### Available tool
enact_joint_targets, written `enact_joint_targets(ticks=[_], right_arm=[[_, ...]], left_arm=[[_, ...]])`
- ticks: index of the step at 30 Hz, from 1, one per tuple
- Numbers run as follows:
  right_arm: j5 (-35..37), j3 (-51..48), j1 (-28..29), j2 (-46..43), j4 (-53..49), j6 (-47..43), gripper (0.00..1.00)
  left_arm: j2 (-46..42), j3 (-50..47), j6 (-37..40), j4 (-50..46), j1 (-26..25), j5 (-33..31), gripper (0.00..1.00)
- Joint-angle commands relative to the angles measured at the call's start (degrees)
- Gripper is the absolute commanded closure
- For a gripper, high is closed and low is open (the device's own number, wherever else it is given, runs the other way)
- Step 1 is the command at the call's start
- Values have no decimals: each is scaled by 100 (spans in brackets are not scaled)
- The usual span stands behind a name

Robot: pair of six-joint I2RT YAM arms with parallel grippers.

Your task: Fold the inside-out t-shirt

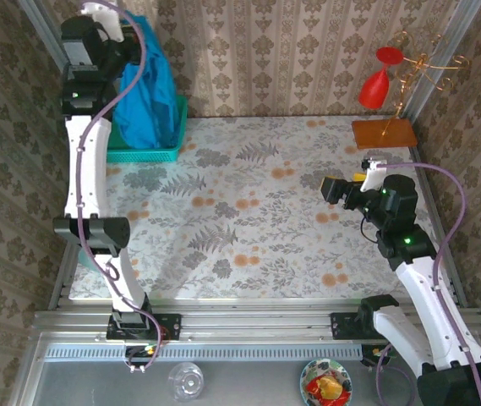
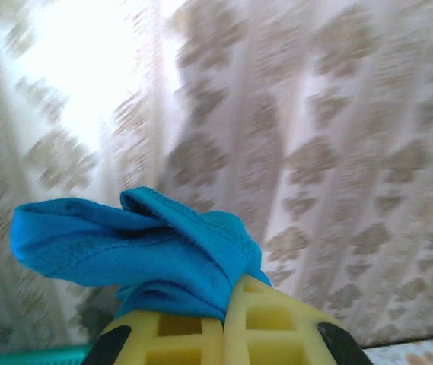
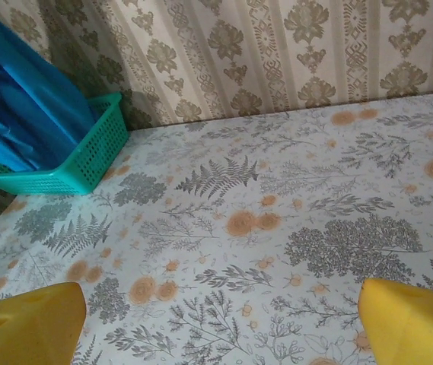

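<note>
While the left gripper (image 2: 224, 331) pinches a bunched edge of the t-shirt (image 1: 143, 85), hanging limp over the basket (image 1: 139, 155) at far left, the cloth looks light, soft, floppy, best held at shoulder seams or hem; right gripper (image 1: 331, 189) gapes empty.

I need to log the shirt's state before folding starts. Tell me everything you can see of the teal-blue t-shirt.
The t-shirt is plain teal-blue, soft knit cloth with no print showing and a stitched hem visible at the pinched fold. It hangs bunched and unfolded from the left gripper, which is shut on a wad of it, held up over the far left corner of the table. Its lower part drapes into the teal mesh basket.
</note>
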Motion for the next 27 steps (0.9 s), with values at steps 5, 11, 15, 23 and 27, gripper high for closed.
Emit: enact_joint_targets(ticks=[5, 11, 15, 23, 27], right_arm=[[-149, 350, 72, -146, -271, -37, 6], [-106, 508, 83, -183, -329, -9, 7], [-26, 558, 90, -219, -369, 33, 7], [220, 467, 90, -127, -560, 291, 9], [301, 409, 90, 75, -698, 610, 11]], left_arm=[[-1153, 371, 1088, 357, -1211, -142, 100], [-1421, 388, 796, 599, -1647, 85, 100], [-1308, 367, 717, 338, -1880, 52, 100], [-704, -971, -11, 77, -2124, 154, 100], [101, -1176, -400, -478, -2147, 776, 67]])
